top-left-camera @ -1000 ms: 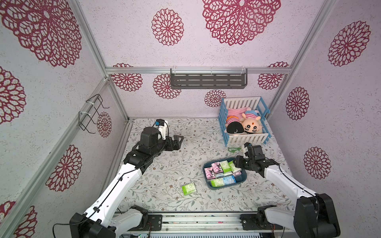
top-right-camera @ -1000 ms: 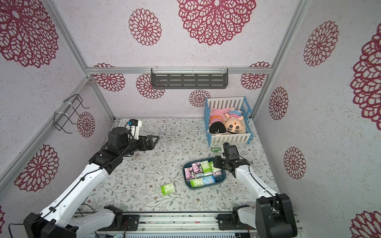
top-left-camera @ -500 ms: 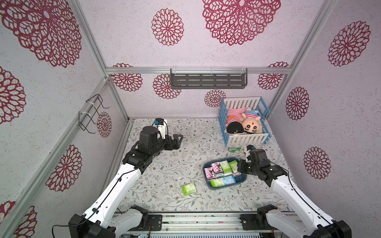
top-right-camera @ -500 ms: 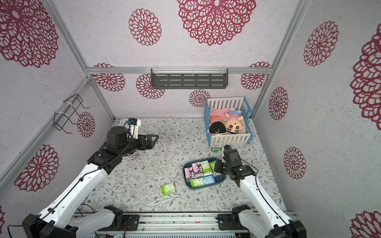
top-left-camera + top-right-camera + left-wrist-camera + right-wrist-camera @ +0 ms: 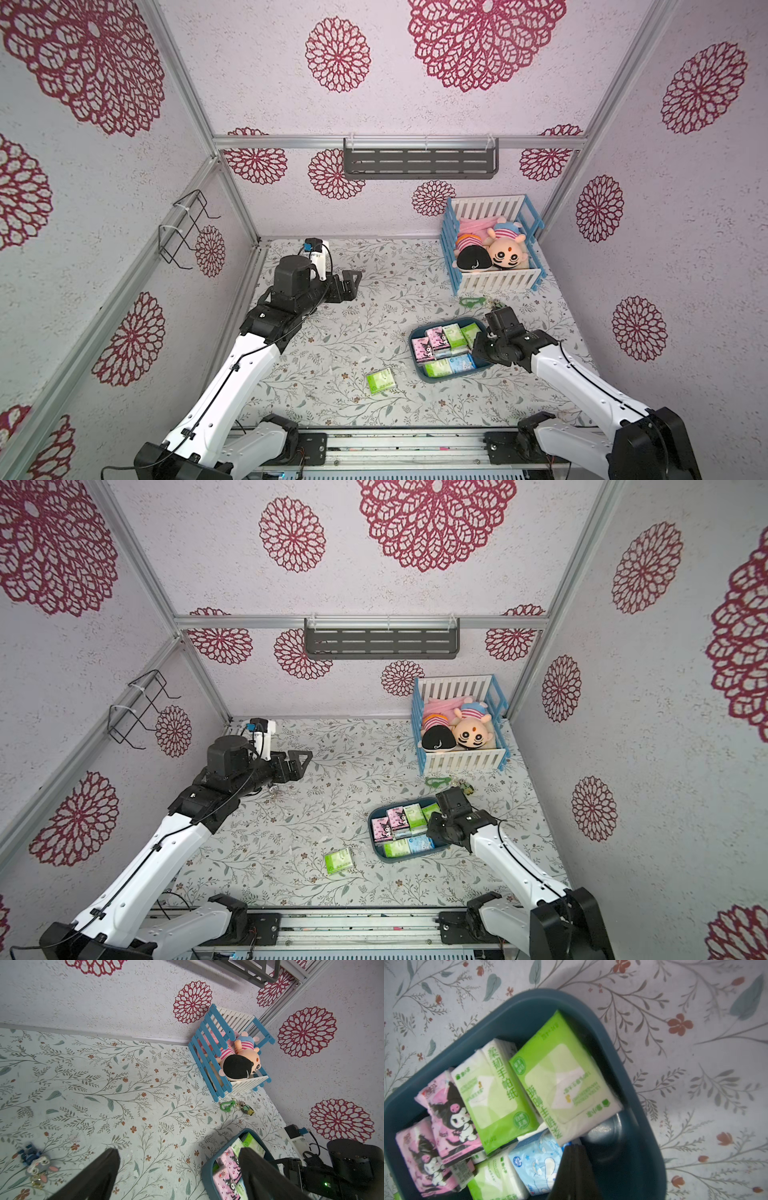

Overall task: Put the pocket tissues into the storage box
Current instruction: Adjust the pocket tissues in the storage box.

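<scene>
Right wrist view looks down into the shallow dark teal-blue plastic storage box [image 5: 639,1126], where the small flat film-wrapped pocket tissues lie crowded. There are lime green-and-white packs [image 5: 562,1084], pink packs with a black cartoon figure [image 5: 454,1109] and a light blue pack with a white cartoon figure [image 5: 537,1161], some leaning on their neighbours. The right gripper [image 5: 572,1149] hangs over the bare end of the box with its black fingers pressed together and nothing between them.

In a top view one more lime green-and-white loose pack [image 5: 381,381] lies flat on the floral-patterned table [image 5: 365,324]. It sits apart from the box on its left side, nearer the table's front edge. The left gripper [image 5: 351,282] is well away, toward the table's far left corner, and the left wrist view shows its fingers spread apart and empty.

The loose pack should weigh almost nothing and give under pressure. It is soft paper in glossy film, likely slippery and easy to crush but not to break. Lying flat, it offers only its thin edges, so I would take it from above across the shorter width, at the middle. The fingertips would go down to the table on either side and squeeze lightly. A grip near a corner would probably let it swing or slide out.
</scene>
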Controlling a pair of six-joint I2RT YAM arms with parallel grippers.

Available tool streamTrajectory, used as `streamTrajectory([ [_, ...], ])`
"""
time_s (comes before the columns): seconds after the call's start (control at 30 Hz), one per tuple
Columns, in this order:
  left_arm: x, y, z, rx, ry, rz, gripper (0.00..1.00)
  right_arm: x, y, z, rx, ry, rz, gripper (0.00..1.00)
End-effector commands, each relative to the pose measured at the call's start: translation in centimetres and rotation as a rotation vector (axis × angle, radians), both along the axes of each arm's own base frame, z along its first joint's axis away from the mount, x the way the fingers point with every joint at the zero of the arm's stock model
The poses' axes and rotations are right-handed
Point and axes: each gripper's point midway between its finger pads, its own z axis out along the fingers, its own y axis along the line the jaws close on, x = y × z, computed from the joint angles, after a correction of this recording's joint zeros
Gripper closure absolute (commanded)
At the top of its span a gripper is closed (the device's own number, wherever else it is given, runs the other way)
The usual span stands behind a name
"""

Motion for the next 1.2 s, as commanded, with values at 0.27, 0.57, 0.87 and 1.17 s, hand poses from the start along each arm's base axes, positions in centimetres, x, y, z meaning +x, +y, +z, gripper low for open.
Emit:
streamTrajectory([
  [0.27,0.1,0.9,0.4,0.009,-0.012,0.018,0.03,4.7,0.1,1.3,-0.08,-0.1,0.02,1.0],
  [0.57,0.2,2.7,0.1,0.02,-0.013,0.074,0.03,3.2,0.5,4.8,-0.067,-0.161,0.056,0.57],
  [0.87,2.3,7.8,-2.3,-0.048,0.083,0.217,0.03,1.0,10.4,8.1,0.122,-0.285,0.359,0.51],
  [1.17,0.5,14.2,-6.2,0.039,0.215,0.378,0.03,-4.2,24.6,5.8,0.213,-0.243,0.732,0.39],
])
